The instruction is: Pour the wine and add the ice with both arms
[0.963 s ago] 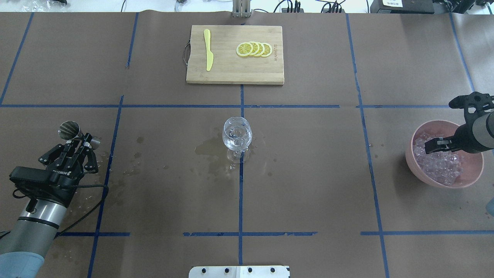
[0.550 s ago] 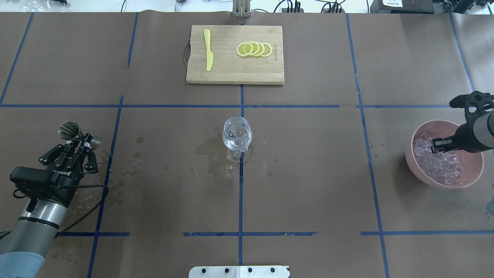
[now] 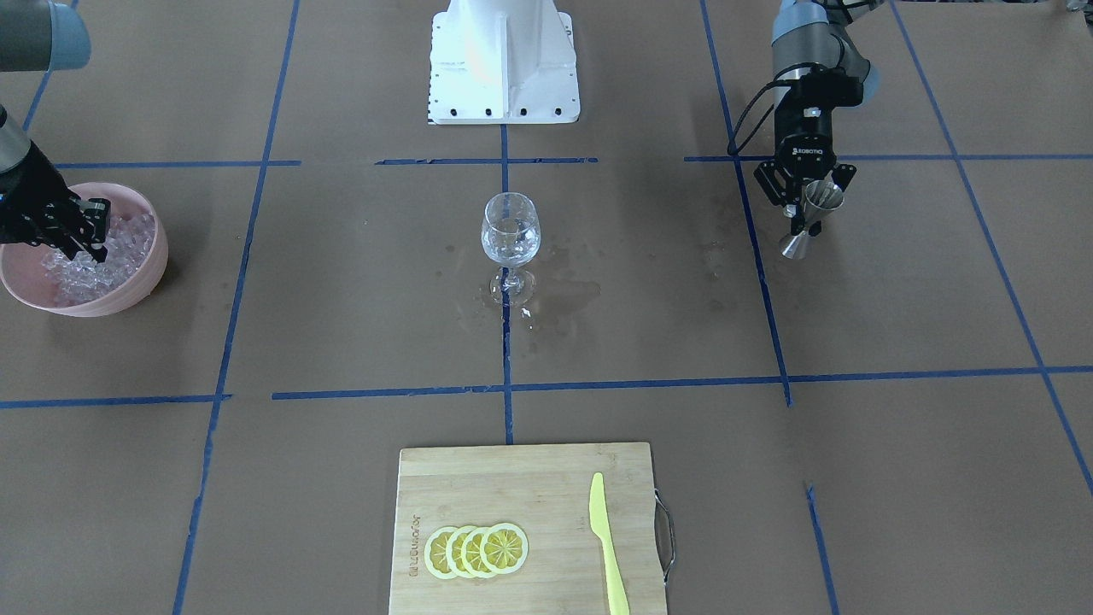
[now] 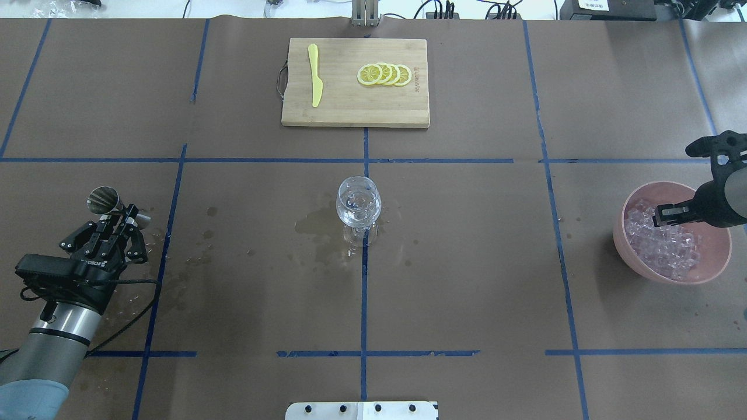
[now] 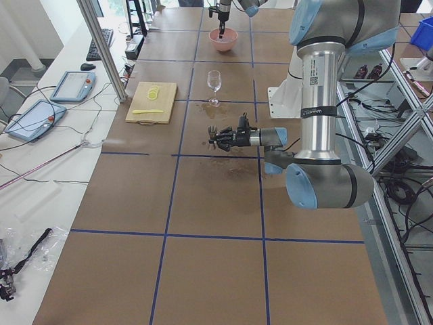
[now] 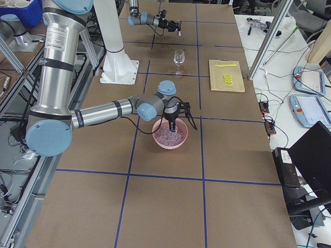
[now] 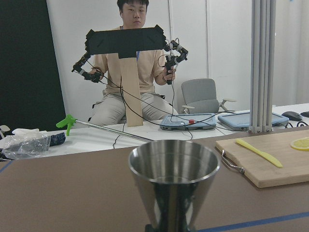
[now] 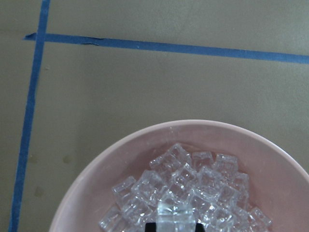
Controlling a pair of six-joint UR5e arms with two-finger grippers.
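On the right gripper point(image 4: 658, 214), the jaws are cropped at 6 o'clock of its wrist view, under an ice cube point(image 8: 175, 212). The jigger point(image 7: 174, 183) loses its base likewise. The wine point(image 3: 511, 246) in the glass point(image 3: 511, 213) is too faint to gauge.

White wall point(image 7: 227, 48), grey chair point(image 7: 199, 96), brown paper-covered table point(image 4: 467, 262) gridded with blue tape point(image 4: 364, 291).

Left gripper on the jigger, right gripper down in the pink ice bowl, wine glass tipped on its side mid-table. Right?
One thing is off: the wine glass stands upright on its foot mid-table, clear in the exterior front-facing view. The rest holds: left gripper on the jigger, right gripper down in the pink bowl of ice.
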